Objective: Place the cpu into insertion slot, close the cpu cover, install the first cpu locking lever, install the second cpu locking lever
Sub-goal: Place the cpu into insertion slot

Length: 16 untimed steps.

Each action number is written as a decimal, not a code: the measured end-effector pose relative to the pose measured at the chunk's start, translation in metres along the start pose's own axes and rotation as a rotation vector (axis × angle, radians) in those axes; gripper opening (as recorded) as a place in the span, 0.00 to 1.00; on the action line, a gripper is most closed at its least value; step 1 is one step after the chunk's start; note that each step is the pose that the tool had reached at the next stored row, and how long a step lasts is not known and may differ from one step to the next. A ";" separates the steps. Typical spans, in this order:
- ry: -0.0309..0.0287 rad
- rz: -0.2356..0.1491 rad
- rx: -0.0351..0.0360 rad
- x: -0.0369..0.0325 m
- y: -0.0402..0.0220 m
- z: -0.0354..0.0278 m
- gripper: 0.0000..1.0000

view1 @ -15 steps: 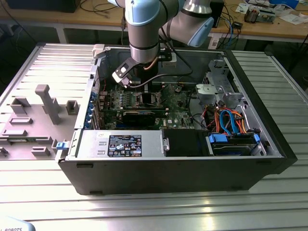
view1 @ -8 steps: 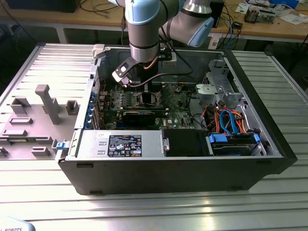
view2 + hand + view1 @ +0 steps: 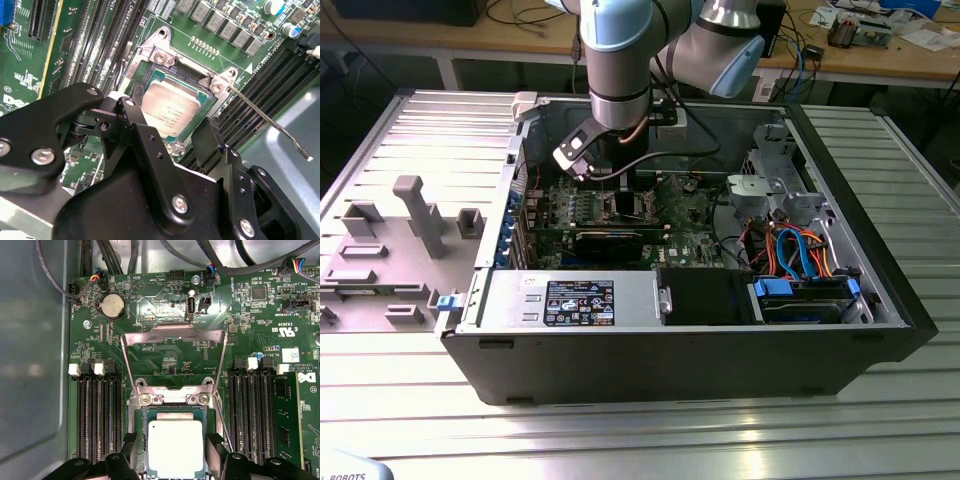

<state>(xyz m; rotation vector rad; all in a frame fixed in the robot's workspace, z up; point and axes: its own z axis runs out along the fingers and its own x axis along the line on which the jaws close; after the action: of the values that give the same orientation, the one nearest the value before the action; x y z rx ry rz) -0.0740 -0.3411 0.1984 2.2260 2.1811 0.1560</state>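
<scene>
White print on motherboard, sticker on silver housing

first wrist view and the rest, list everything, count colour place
cpu: one, silver-grey, seated in the insertion slot
cpu cover: one, silver, swung open off the slot
locking levers: two, silver, raised free beside the slot
memory slots: two banks, black, flanking the slot
coin battery: one, silver, on the green motherboard
computer case: one, black, on the metal table
arm: one, pale blue, reaching into the case
gripper: one, black, open, astride the cpu
</scene>
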 end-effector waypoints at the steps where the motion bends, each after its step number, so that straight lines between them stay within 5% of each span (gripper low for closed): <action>1: -0.0077 -0.001 0.0001 -0.0001 0.0000 -0.0002 0.65; 6: -0.0130 -0.001 0.0034 0.0001 0.0008 -0.0036 0.65; 11: -0.0160 0.000 0.0182 0.0005 0.0035 -0.0097 0.65; 16: -0.0164 0.000 0.0194 0.0005 0.0036 -0.0098 0.64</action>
<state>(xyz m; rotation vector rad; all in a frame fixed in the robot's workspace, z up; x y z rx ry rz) -0.0712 -0.3412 0.2084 2.2286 2.1842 0.1166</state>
